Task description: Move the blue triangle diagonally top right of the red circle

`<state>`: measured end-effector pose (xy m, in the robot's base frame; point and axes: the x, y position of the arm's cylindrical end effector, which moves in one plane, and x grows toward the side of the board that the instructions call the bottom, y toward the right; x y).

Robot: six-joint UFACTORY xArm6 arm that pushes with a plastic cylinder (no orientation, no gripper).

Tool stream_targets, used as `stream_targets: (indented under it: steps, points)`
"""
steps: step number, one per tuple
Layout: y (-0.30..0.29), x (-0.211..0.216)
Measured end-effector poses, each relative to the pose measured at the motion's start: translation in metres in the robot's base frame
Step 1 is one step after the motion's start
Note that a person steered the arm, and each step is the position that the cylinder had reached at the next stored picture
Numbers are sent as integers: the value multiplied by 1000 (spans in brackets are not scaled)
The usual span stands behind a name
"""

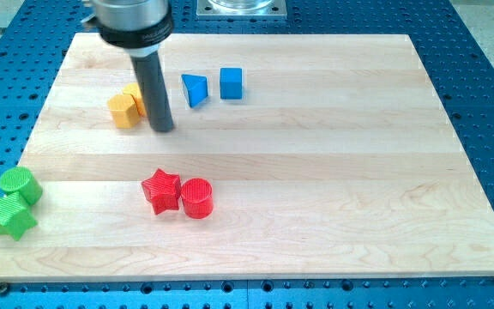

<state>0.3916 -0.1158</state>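
Wooden board (316,172): fills most of the view, on a blue perforated desk. My rod: no pincer fitted, so nothing to spread or pinch; my tip (164,129) rests near the top-left corner, just right of two yellow blocks (127,106). Blue triangle (195,89): near the top edge, right of my tip, apart from it. Blue cube (231,83): just beside the triangle's right. Red star (161,190) and red circle (197,197): touching, toward the bottom edge. Green blocks (14,202): two, at the bottom-left corner.
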Motion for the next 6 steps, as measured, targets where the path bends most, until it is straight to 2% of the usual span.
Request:
stream_targets:
  steps: [1, 2, 4, 5, 6]
  points:
    - [-25, -42]
    - [-13, -55]
    - [84, -49]
    - [109, -5]
    - [93, 29]
